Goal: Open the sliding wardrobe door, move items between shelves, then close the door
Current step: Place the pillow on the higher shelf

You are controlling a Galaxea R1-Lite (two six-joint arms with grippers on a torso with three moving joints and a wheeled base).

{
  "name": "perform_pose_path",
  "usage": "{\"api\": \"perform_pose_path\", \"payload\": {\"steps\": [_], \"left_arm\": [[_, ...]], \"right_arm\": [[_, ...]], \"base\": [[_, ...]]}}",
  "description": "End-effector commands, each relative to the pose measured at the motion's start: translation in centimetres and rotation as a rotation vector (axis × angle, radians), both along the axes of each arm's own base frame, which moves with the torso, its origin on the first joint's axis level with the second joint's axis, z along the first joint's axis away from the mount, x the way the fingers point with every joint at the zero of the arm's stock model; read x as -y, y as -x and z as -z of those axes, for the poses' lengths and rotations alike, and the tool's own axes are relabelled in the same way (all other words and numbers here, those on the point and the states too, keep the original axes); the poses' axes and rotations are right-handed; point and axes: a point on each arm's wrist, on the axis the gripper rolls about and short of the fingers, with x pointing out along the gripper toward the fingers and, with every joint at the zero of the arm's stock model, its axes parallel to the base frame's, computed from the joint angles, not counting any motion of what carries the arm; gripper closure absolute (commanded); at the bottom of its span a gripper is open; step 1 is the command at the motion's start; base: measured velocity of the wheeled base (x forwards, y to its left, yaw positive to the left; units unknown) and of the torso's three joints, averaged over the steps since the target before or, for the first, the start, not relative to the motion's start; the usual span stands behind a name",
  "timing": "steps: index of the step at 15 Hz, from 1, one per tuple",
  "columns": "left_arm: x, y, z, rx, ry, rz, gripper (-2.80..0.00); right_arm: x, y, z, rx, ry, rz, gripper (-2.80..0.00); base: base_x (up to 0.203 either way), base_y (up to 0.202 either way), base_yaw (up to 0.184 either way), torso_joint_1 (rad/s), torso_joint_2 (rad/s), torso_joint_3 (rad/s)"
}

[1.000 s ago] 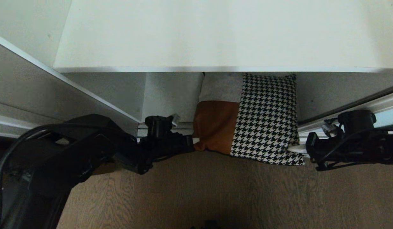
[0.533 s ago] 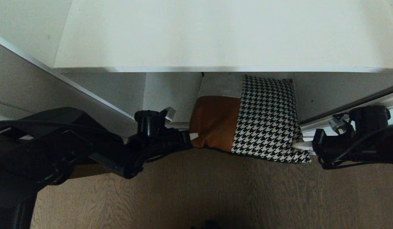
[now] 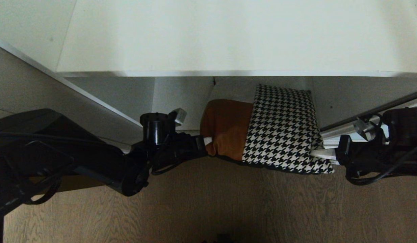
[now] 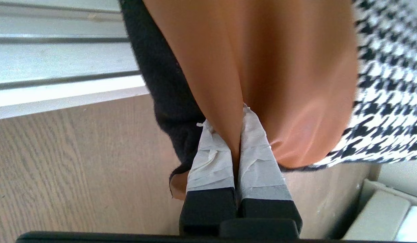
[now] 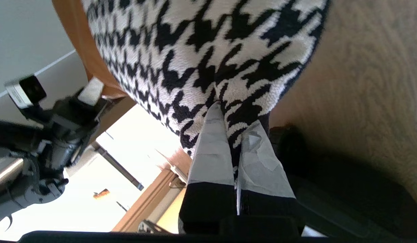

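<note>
Soft leather and wool gave under my pinch as my left gripper (image 4: 236, 158) and right gripper (image 5: 236, 148) clamped opposite corners of the light, floppy cushion (image 3: 262, 130) below the shelf (image 3: 228, 37).

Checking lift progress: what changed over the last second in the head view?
Both grippers rose and carried the cushion up toward the shelf edge; its leather side bulged and now hides most of the grey patch. The left gripper stays shut on the leather corner, the right gripper on the houndstooth corner. No new grasp or release. Shelf, floor and camera unchanged.
</note>
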Motion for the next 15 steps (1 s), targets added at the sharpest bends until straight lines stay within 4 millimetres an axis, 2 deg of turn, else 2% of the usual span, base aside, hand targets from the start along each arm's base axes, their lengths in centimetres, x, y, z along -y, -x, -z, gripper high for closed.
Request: {"api": "perform_pose_path", "payload": {"steps": [1, 10, 15], "left_arm": [[-0.3, 1.0, -1.9, 0.038, 0.026, 0.004, 0.0], [0.5, 5.2, -2.8, 0.023, 0.019, 0.02, 0.0], [-0.2, 7.3, -5.0, 0.049, 0.065, 0.024, 0.0]], "right_arm": [[-0.5, 1.1, -0.9, 0.032, -0.003, -0.018, 0.0], [-2.7, 4.9, -2.8, 0.089, -0.01, -0.103, 0.0], [-3.1, 7.8, -4.4, 0.137, -0.016, -0.127, 0.0]], "base": [[0.0, 0.0, 0.0, 0.0, 0.0, 0.0], [0.0, 0.0, 0.0, 0.0, 0.0, 0.0], [0.0, 0.0, 0.0, 0.0, 0.0, 0.0]]}}
